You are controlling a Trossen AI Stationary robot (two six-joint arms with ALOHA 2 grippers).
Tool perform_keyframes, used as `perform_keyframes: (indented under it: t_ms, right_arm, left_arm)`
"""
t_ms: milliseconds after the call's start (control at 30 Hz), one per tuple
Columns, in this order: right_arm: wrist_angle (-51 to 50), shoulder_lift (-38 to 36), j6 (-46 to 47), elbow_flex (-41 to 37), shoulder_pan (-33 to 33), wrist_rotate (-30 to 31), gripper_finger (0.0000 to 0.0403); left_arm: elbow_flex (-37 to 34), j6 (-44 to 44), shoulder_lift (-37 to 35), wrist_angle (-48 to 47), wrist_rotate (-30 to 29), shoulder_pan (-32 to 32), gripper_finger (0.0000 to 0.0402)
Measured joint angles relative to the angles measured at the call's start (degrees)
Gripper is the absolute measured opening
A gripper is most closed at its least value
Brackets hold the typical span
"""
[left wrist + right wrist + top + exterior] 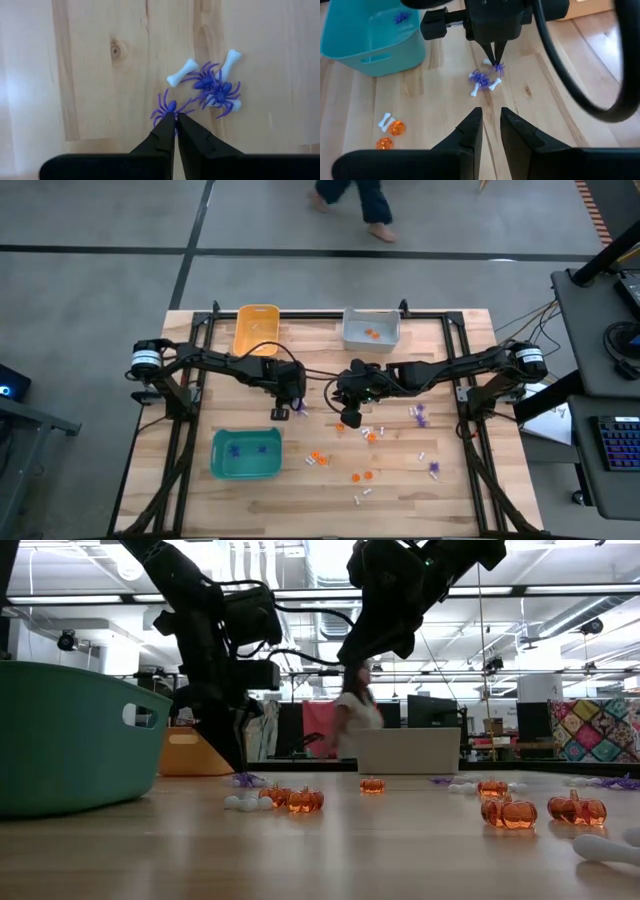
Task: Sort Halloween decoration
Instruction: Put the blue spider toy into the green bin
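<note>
Wooden worktop [200,500], seen from above, left to right. Teal bin [246,454] sits front-left with a couple of purple spiders [236,448] inside. Orange-yellow bin [256,330] at the back, left of centre. Left arm reaches in from the left; left claw [296,406] is down at the worktop just right of the teal bin's far corner, fingers clenched on a purple spider [169,107] by its edge. In the left wrist view the fingertips meet right at that spider's body. Just beyond it lie two more purple spiders [214,88] tangled together with three white bones [183,72] touching them. The right wrist view shows the same cluster [481,80] under the left claw, teal bin off to one side.

Centre: right claw [350,416] hangs above the worktop, raised, fingers a little apart with nothing between them in the right wrist view [491,122].

Grey bin [371,329] at the back, right of centre, has orange pumpkins [371,333] in it.

Loose trinkets spread across the worktop's middle and right: orange pumpkins [362,476] and small white bones [362,497] toward the front, more purple spiders [419,415] right of the right claw, one near the right edge [434,469]. Low view shows pumpkins [508,811] sitting upright on the wood.

A person's legs [365,200] on the floor behind the worktop.
</note>
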Motion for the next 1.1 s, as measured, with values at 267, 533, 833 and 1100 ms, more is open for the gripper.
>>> perform_keyframes:
  t_ms: [267, 533, 833, 1100]
  right_arm:
    - [0.0, 0.0, -0.8, 0.0, 0.0, 0.0, 0.0059]
    - [0.0, 0.0, -0.9, 0.0, 0.0, 0.0, 0.0059]
    - [0.0, 0.0, -0.9, 0.0, 0.0, 0.0, 0.0059]
    - [0.0, 0.0, -0.9, 0.0, 0.0, 0.0, 0.0059]
  left_arm:
    - [0.0, -0.2, -1.7, 0.0, 0.0, 0.0, 0.0]
    - [0.0, 0.1, -5.1, -0.7, 0.0, 0.0, 0.0]
    - [0.0, -0.2, -14.5, -2.1, 0.5, -0.1, 0.0]
    - [0.0, -4.0, -23.0, -4.9, 6.9, -1.1, 0.0]
